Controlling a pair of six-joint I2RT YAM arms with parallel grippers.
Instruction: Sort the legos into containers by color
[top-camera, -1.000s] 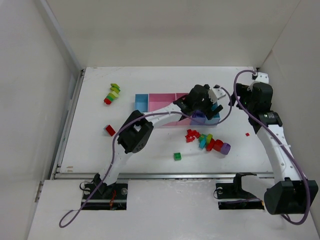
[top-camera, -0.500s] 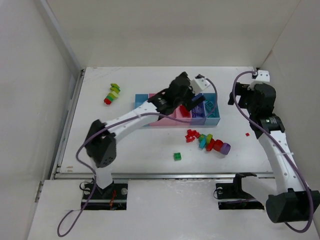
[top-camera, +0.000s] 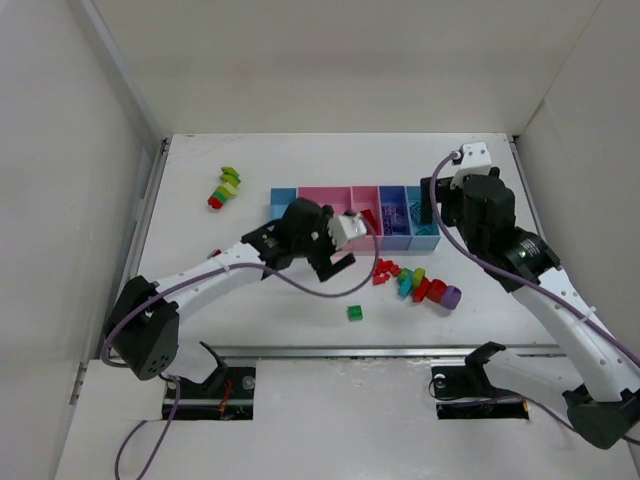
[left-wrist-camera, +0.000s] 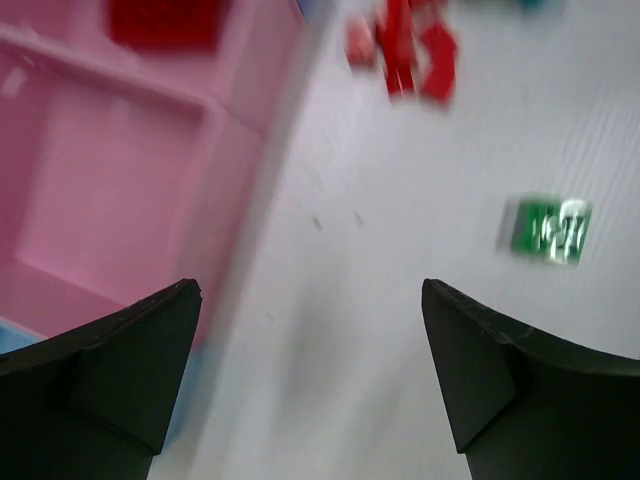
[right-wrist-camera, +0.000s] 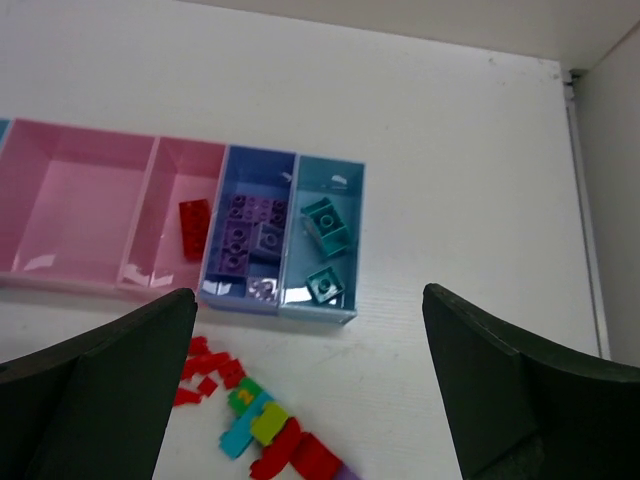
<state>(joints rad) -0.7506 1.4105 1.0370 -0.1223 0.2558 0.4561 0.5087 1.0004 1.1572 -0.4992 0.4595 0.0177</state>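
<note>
Shifted since a second ago: left gripper (left-wrist-camera: 310, 290), off the purple-blue tray (right-wrist-camera: 260, 153) to a spot over the table (top-camera: 280, 320) at the near edge of the wide pink tray (left-wrist-camera: 120, 180); right gripper (right-wrist-camera: 310, 292), in from the far right corner toward the right end of the containers (top-camera: 283, 205).

Jaws, left: wide apart, nothing between.
Jaws, right: wide apart, nothing between.

Sorted: red brick (right-wrist-camera: 194, 228) in the narrow pink tray (right-wrist-camera: 185, 170); purple bricks (right-wrist-camera: 245, 225) in the purple-blue tray; two teal bricks (right-wrist-camera: 325, 225) in the right light blue tray (right-wrist-camera: 335, 162).

Unsorted, on the table: pile of legos (top-camera: 415, 282), red, teal, yellow-green and purple, just in front of the trays; single green brick (top-camera: 355, 313), nearer the arms, apart from the pile; green-and-red chain (top-camera: 225, 187), well left of the row.
</note>
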